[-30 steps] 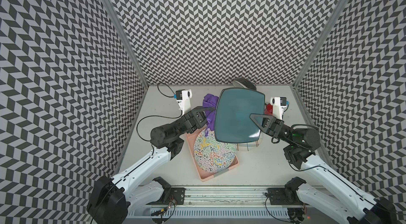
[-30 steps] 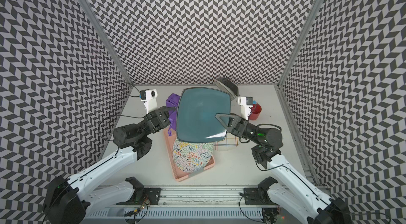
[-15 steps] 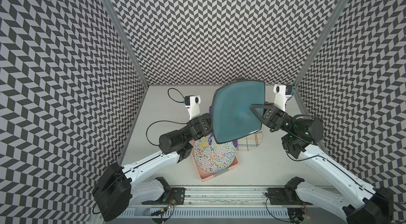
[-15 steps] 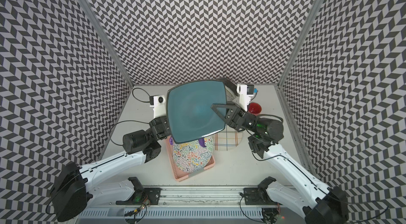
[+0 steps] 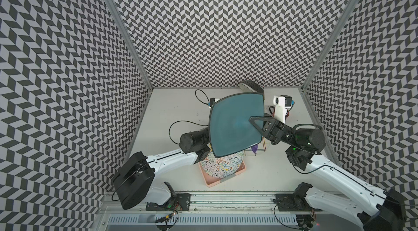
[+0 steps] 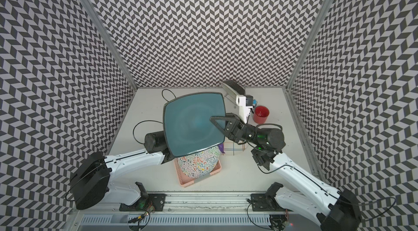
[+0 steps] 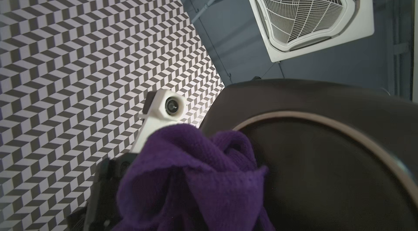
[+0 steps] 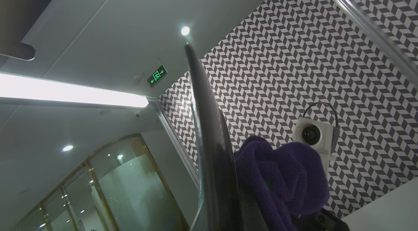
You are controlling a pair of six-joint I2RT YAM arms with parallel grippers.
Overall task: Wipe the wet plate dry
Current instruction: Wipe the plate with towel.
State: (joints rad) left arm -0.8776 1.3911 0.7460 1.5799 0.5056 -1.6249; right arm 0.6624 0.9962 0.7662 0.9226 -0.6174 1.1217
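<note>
Square teal plate [image 5: 233, 125] tilted aloft, purple cloth [image 7: 192, 173] bunched at its underside.

Three black-and-white chevron-patterned walls [image 5: 226, 26] are joined by aluminium corner posts [image 5: 119, 26] and are set around a pale surface [image 5: 172, 109], which is spread beneath the right gripper [image 5: 256, 122]. High above that gripper, a ceiling vent [image 7: 305, 12], a lit strip light [image 8: 67, 91] and a green exit sign [image 8: 157, 76] are seen. A curved glass partition [image 8: 126, 184] is visible beyond.

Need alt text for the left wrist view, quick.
A bunched purple cloth fills the foreground, against the dark underside of the plate. Behind them are a white wrist camera, the chevron wall and a ceiling vent.
</note>
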